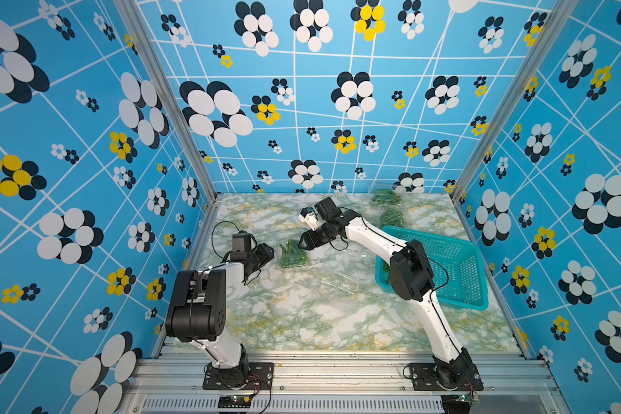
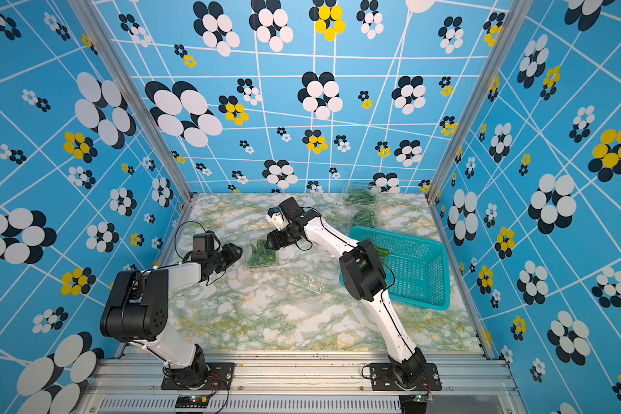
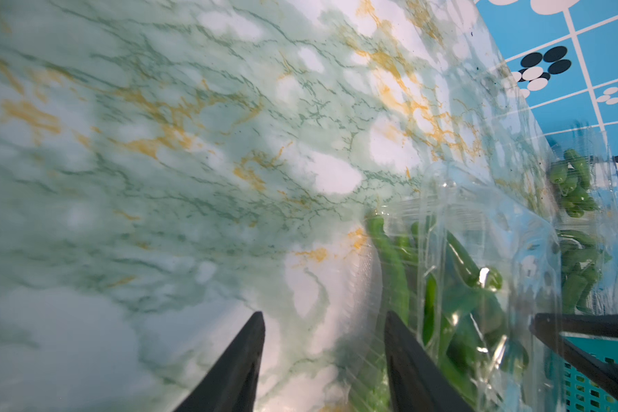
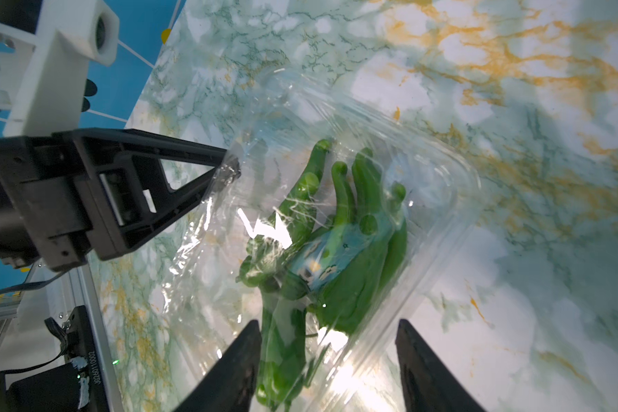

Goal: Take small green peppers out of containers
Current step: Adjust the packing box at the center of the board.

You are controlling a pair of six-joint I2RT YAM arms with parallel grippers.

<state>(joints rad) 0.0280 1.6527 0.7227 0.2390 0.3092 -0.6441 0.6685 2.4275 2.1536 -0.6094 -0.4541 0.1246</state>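
A clear container (image 1: 293, 255) of small green peppers (image 4: 346, 232) lies on the marble table between my two grippers. My left gripper (image 3: 325, 317) is open at its left side. One of its fingers (image 4: 225, 166) touches the container's plastic rim, and bare table shows between the jaws. My right gripper (image 4: 327, 321) is open and straddles the container's near corner, with peppers and plastic between its fingers. In both top views the grippers (image 1: 271, 256) (image 1: 303, 245) flank that container. Two more containers of peppers (image 1: 386, 196) (image 1: 392, 217) stand at the back right.
An empty clear clamshell (image 1: 337, 281) lies open at mid-table. A teal perforated basket (image 1: 452, 265) sits to the right under my right arm, with a few peppers (image 2: 380, 251) inside. Patterned blue walls close in the table on three sides.
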